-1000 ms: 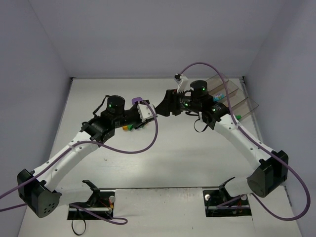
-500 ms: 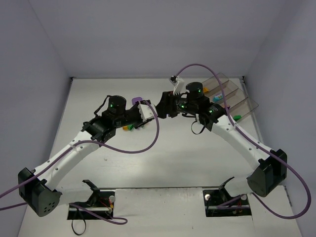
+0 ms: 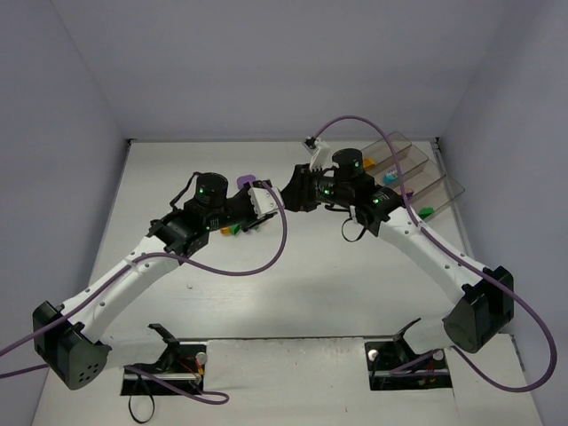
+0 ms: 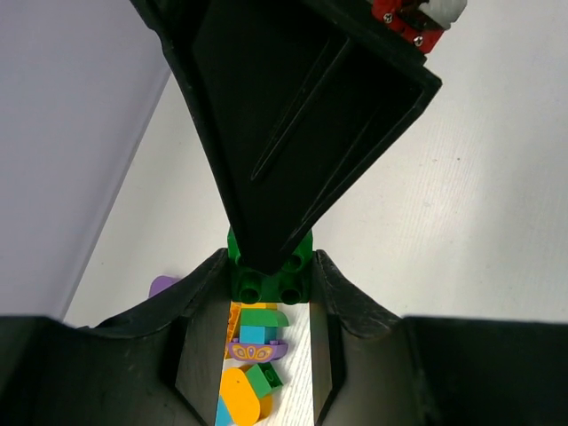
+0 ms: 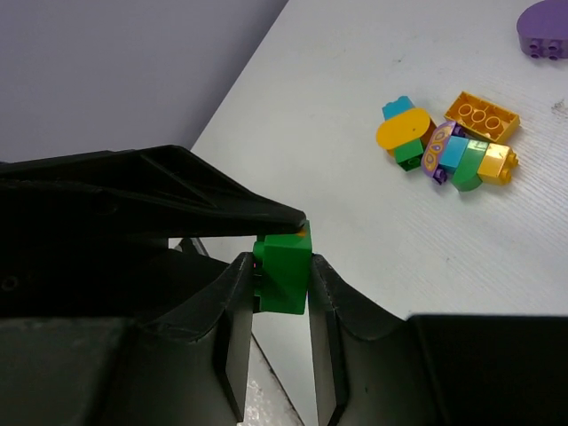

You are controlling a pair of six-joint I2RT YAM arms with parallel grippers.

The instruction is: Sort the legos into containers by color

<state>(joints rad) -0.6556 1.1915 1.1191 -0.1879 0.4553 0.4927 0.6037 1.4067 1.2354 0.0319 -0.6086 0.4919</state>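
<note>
left claw (image 4: 269, 264): clamped on green brick (image 4: 268, 282) | right claw (image 5: 280, 266): pinching same brick midair | other legos (image 5: 448, 146): heaped on desk (image 5: 355, 89)

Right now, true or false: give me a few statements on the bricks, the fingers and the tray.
1. The left fingers and right fingers both clamp one green brick. True.
2. The brick pile lies in the tray. False: it lies on the table.
3. A purple brick sits apart from the pile. True.
4. The right fingers stand open. False: they are shut on the green brick.
</note>
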